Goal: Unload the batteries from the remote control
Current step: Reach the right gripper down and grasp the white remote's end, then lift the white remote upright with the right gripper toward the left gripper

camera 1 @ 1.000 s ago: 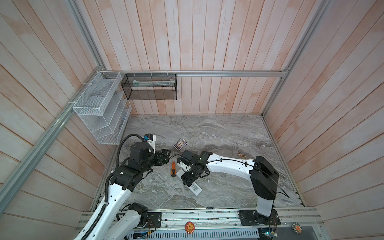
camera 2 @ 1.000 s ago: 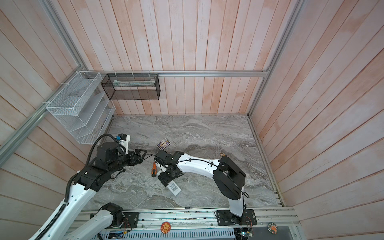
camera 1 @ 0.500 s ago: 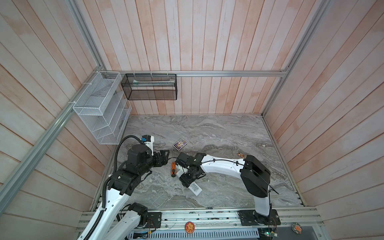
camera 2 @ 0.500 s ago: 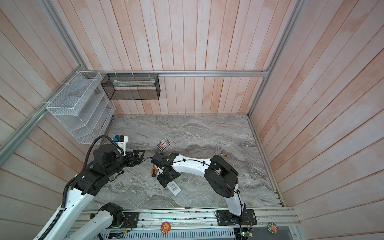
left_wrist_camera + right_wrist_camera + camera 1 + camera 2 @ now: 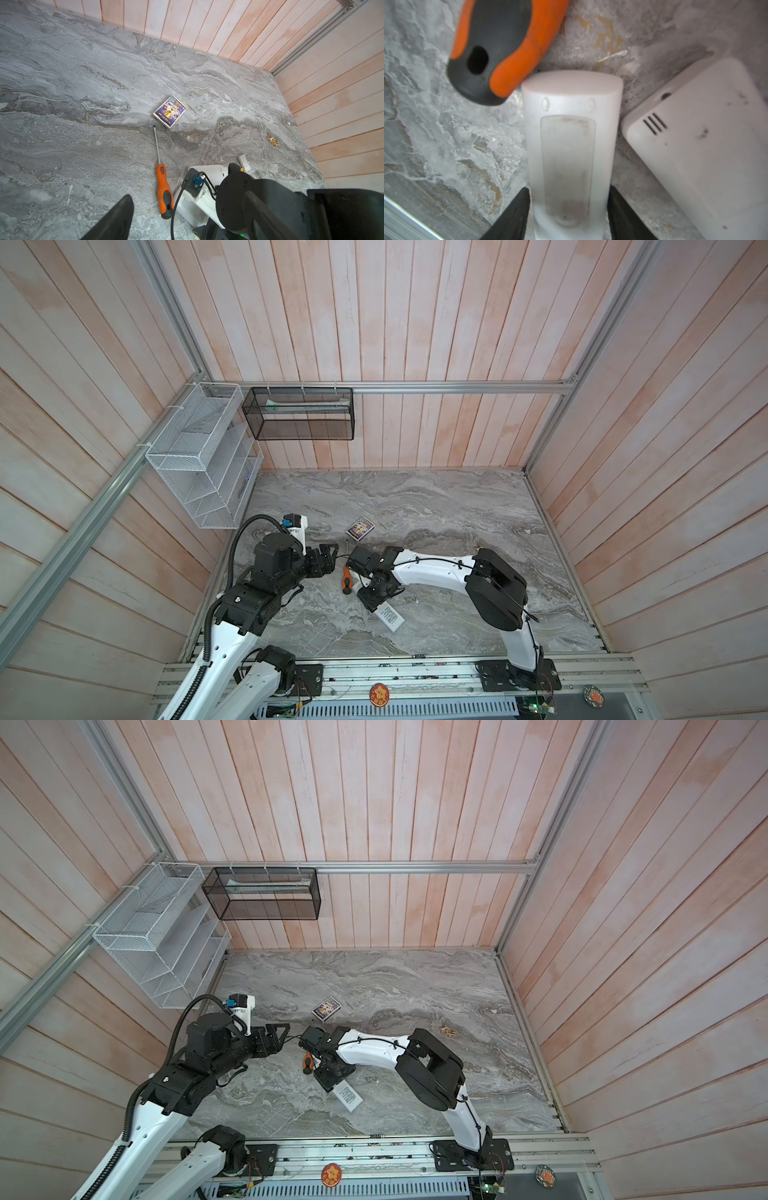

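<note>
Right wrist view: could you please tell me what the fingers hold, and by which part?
The slim white plastic remote control, by its two long sides, between the black fingers of the right gripper; whether it is clamped firmly cannot be told.

A grey marbled desk [image 5: 415, 497] is enclosed on three sides by pale pinkish plank walls [image 5: 395, 323] framed by aluminium rails [image 5: 457, 386]. A white wire rack [image 5: 195, 456] and a black mesh basket [image 5: 299, 414] are hung at the far left corner, under even light.
</note>
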Tool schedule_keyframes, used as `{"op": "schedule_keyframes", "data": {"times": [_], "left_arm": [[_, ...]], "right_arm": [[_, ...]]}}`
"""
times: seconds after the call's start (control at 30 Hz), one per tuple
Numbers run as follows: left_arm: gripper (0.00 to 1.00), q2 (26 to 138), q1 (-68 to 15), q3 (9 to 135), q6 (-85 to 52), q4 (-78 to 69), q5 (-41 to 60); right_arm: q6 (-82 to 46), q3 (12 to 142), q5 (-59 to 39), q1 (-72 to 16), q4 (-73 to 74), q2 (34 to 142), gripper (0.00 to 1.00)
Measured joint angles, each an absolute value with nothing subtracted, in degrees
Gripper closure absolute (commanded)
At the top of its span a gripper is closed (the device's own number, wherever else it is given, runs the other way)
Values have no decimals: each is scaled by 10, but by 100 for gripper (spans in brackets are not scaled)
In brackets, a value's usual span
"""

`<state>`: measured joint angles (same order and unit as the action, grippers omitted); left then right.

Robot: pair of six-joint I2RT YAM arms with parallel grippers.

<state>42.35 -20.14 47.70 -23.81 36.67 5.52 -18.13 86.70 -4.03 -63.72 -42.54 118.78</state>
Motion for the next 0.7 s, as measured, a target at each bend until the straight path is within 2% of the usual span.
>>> {"op": "schedule_keyframes", "data": {"times": [0.13, 0.4, 0.7], "left_arm": [[15, 423, -201, 477, -238, 367, 55], [15, 419, -201, 468, -238, 369, 55], [15, 413, -201, 468, -245, 368, 56]], "right_arm": [[-184, 868, -37, -637, -425, 1188, 47], [-200, 868, -17, -641, -422, 1187, 71], [-217, 866, 5, -629, -411, 1105, 75]]}}
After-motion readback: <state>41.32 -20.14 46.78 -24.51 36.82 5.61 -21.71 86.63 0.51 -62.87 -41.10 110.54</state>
